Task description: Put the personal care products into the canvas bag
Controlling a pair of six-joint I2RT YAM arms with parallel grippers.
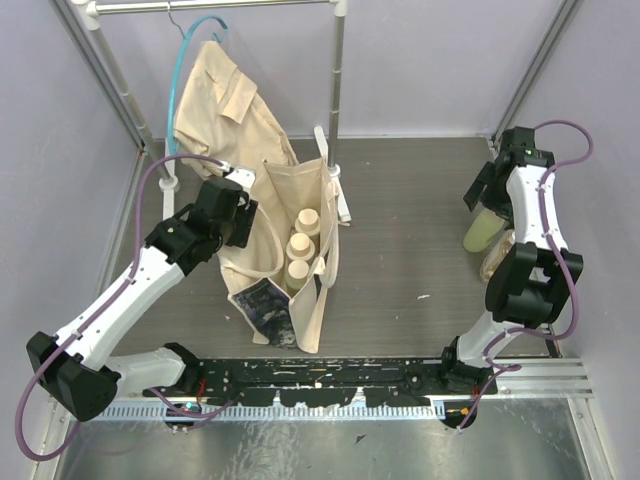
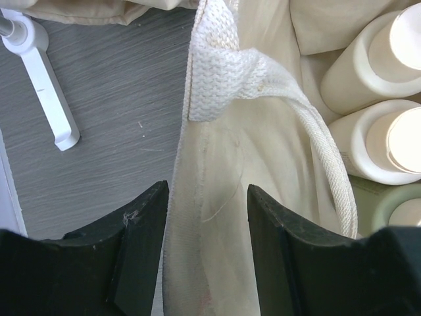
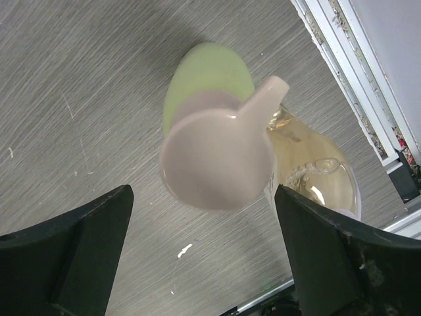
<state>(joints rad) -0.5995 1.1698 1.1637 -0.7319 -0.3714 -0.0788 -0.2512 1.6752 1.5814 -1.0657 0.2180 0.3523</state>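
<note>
Right claw point(image 3: 201, 201), jaws spread wide, hung directly over the upright yellow-green plastic bottle with its pale pump top point(image 3: 210, 76), a clear amber bottle point(image 3: 322, 171) just beside it. The overhead view showed the cream canvas bag point(image 1: 292, 187) well apart leftward, the open left claw point(image 2: 207, 191) straddling its rim.

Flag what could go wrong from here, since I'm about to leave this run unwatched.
1. The right claw hangs open over the pump bottle, with the amber bottle close beside it. Closing could catch the sideways spout or knock the amber one over.
2. The left claw straddles the canvas bag wall, jaws apart. The fabric may slip, and the mouth could sag over the cream bottles inside.
</note>
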